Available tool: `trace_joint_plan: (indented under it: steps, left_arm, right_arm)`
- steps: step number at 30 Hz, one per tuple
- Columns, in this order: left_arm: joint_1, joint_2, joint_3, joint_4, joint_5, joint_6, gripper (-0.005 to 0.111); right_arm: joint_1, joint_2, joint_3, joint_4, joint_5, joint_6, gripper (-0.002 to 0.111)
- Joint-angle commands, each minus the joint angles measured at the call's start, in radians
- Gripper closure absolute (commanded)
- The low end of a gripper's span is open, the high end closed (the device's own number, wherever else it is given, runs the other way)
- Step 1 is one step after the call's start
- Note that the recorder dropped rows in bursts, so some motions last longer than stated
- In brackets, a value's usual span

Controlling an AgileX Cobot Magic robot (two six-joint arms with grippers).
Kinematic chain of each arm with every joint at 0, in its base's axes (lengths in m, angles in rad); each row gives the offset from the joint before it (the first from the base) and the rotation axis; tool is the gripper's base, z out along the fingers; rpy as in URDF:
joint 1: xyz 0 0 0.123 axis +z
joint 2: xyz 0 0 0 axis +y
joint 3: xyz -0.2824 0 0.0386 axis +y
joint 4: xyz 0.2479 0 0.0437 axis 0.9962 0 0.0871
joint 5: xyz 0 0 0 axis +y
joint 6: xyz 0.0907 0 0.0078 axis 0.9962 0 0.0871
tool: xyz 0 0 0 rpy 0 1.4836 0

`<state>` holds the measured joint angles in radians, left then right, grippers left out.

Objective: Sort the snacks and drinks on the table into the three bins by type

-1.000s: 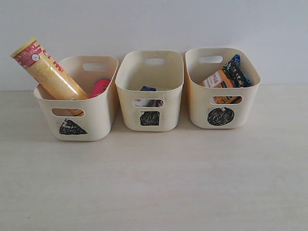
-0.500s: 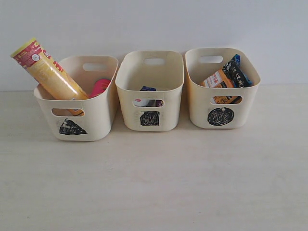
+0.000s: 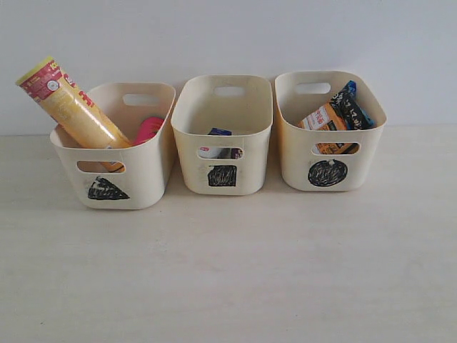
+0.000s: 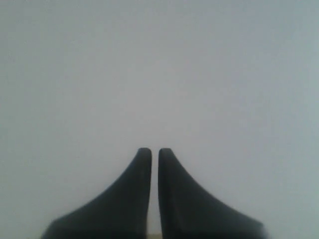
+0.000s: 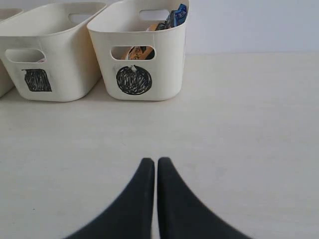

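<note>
Nothing in the bins has moved since a second ago. Both my claws are clenched tight, gripping nothing. My left claw (image 4: 155, 152) faces a blank pale surface. My right claw (image 5: 155, 162) hangs over bare table (image 5: 239, 124), with the circle bin (image 5: 169, 59) well apart, farther off. The yellow tube (image 3: 71, 107) leans out of the left triangle bin (image 3: 146, 182) beside the pink tube (image 3: 148, 128). A white and blue carton (image 3: 218, 132) lies in the middle square bin (image 3: 187, 121). The orange bag (image 3: 321, 118) and blue-and-black bag (image 3: 350, 103) sit in the circle bin on the right.
</note>
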<state>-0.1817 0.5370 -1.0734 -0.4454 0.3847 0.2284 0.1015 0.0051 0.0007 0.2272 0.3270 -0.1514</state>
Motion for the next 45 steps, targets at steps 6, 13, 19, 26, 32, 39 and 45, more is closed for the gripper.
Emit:
trace_joint_plan:
  steps: [6,13,19,26,32,39,45]
  left_arm:
    - [0.002,-0.039,0.004,0.02,0.039,0.063,0.102]
    - [0.002,-0.031,0.043,0.286,0.032,-0.175,0.102]
    - [0.002,-0.07,0.148,0.627,0.045,-0.524,0.102]
    - [0.086,-0.168,0.296,0.621,0.065,-0.449,0.102]
    - [0.193,-0.271,0.45,0.445,0.048,-0.256,0.102]
    - [0.234,-0.438,0.717,0.389,-0.078,-0.247,0.102]
    - [0.234,-0.537,0.899,0.374,-0.123,-0.256,0.102]
  right_arm:
    - [0.0,-0.005,-0.001,0.003,-0.006,-0.004,0.108]
    - [0.0,-0.005,-0.001,0.003,-0.006,-0.004,0.108]
    - [0.0,-0.005,-0.001,0.003,-0.006,-0.004,0.108]
    - [0.0,-0.005,-0.001,0.003,-0.006,-0.004,0.108]
    - [0.0,-0.005,-0.001,0.003,-0.006,-0.004,0.108]
    - [0.0,-0.005,-0.001,0.003,-0.006,-0.004,0.108]
    - [0.0,-0.005,-0.001,0.003,-0.006,-0.004,0.108]
